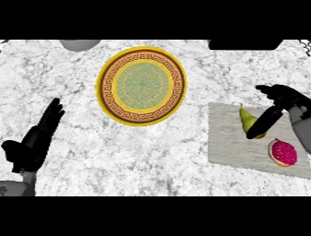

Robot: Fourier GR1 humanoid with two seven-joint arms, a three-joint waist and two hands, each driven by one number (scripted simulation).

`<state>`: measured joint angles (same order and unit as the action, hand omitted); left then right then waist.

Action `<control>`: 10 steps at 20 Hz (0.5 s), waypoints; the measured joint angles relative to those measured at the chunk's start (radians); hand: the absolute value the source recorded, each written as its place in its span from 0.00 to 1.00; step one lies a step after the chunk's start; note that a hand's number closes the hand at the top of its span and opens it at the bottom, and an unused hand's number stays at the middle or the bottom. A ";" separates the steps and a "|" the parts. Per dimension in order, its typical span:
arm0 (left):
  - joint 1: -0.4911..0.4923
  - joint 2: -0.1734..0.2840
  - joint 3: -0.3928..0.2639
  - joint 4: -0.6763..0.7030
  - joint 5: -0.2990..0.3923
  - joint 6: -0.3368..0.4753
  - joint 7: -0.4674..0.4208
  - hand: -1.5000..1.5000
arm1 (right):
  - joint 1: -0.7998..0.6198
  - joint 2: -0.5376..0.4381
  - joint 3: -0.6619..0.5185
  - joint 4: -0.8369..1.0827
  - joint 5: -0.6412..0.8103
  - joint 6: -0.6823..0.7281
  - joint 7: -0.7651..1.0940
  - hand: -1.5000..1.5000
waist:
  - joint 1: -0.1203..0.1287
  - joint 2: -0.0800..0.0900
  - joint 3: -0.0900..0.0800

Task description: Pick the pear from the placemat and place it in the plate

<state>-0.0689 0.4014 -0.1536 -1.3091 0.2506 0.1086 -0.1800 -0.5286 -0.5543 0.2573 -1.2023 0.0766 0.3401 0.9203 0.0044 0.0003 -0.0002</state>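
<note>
My left hand [33, 140] and right hand [280, 103] are matte black with slender fingers, on smooth grey forearms.

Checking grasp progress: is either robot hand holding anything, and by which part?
The right robot hand reaches over the pear on the placemat; whether it grips is unclear. The left robot hand holds nothing.

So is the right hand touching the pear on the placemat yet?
Cannot tell. In the head view the right hand overlaps the pear on the placemat, but neither contact nor a gap shows plainly.
</note>
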 measured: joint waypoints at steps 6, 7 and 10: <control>0.008 -0.025 0.021 -0.017 -0.036 -0.012 0.017 0.50 | 0.011 0.057 -0.013 0.078 0.083 0.021 -0.039 0.00 | 0.001 0.000 0.000; 0.010 -0.033 0.025 -0.005 -0.043 -0.017 0.006 0.50 | 0.014 0.066 -0.012 0.085 0.098 0.025 -0.043 0.00 | 0.001 0.000 0.000; 0.011 -0.047 0.038 -0.002 -0.057 -0.033 0.003 0.50 | 0.004 0.090 -0.016 0.133 0.150 0.038 -0.065 0.00 | 0.001 0.000 0.000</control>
<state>-0.0584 0.3546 -0.1156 -1.3111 0.1940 0.0759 -0.1774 -0.5247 -0.4641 0.2411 -1.0688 0.2264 0.3782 0.8553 0.0057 0.0008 0.0001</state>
